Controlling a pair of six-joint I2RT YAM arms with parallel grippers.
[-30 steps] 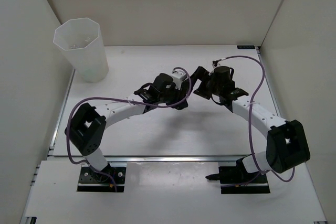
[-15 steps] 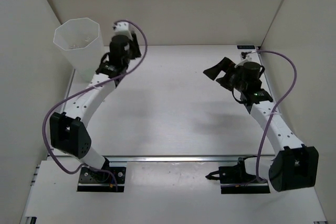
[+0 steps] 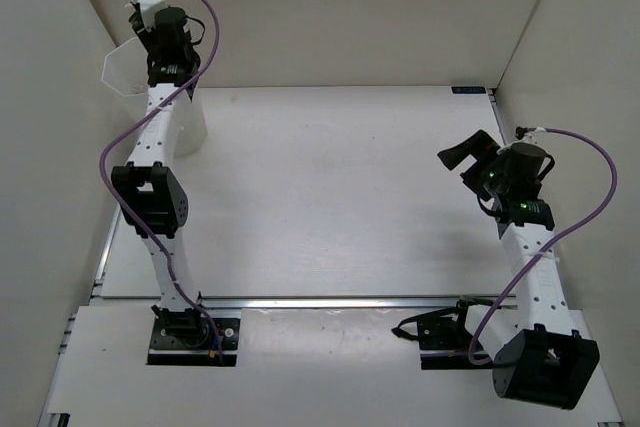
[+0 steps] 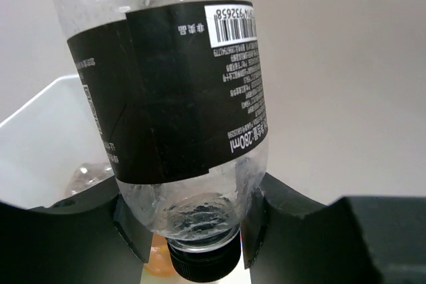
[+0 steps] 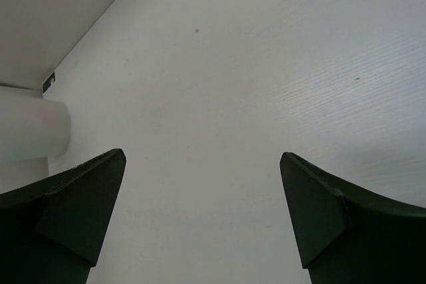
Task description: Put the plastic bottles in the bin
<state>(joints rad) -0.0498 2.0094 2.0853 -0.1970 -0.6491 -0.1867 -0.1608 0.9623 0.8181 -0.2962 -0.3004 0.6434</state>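
My left gripper (image 3: 168, 45) is raised above the bin (image 3: 186, 131), a translucent white faceted container at the far left corner. In the left wrist view the gripper (image 4: 193, 231) is shut on a clear bottle with a black label (image 4: 186, 98), held cap down by its shoulder. Below it I see the bin's white wall (image 4: 40, 138), an orange bottle (image 4: 156, 265) and a clear bottle (image 4: 86, 174) inside. My right gripper (image 3: 472, 160) is open and empty over the right side of the table, its jaws wide apart in the right wrist view (image 5: 203, 197).
White enclosure walls stand close behind and left of the bin. The bin also shows at the left edge of the right wrist view (image 5: 30, 131). A metal rail (image 3: 330, 300) runs along the table's near edge.
My left arm has swung from the table's middle up and left to above the bin with the bottle. My right arm has drawn back to the right side.
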